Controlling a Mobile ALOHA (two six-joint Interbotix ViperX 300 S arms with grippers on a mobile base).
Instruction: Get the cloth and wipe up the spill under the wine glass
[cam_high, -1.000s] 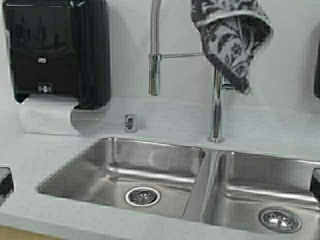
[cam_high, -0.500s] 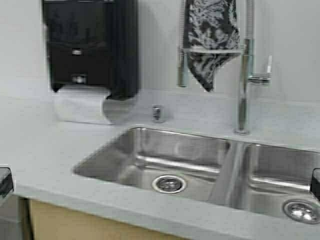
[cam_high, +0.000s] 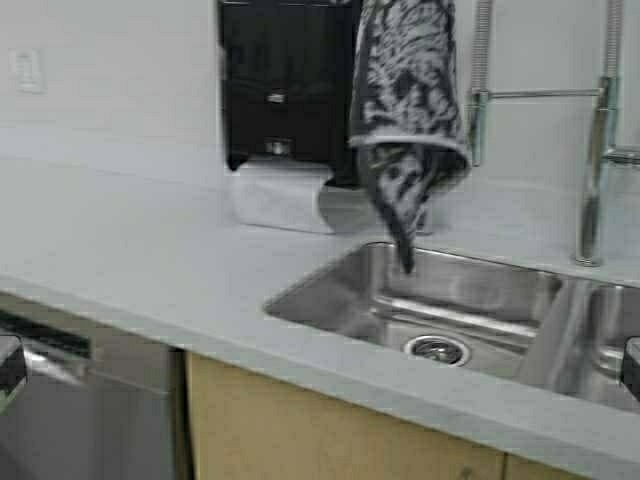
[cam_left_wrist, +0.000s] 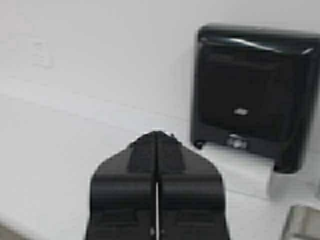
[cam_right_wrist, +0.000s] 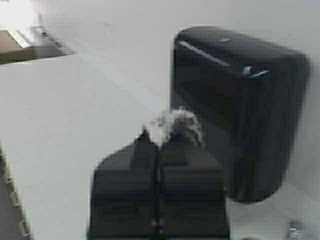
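The cloth (cam_high: 405, 100), dark with a pale leaf print, hangs down from the top of the high view in front of the sink. In the right wrist view, my right gripper (cam_right_wrist: 159, 142) is shut on a pale tuft of the cloth (cam_right_wrist: 177, 122) that pokes out past its fingertips. In the left wrist view, my left gripper (cam_left_wrist: 156, 134) is shut with nothing in it, held above the pale counter. The wine glass and the spill are out of view.
A black paper towel dispenser (cam_high: 285, 90) hangs on the wall behind the cloth. A steel double sink (cam_high: 340, 285) and a tall faucet (cam_high: 595, 170) are to the right. The grey counter (cam_high: 130, 240) runs left, with a steel appliance front (cam_high: 90, 420) below it.
The robot has moved left: sink, faucet and dispenser have all shifted right in the high view. The cloth still hangs from my right gripper.
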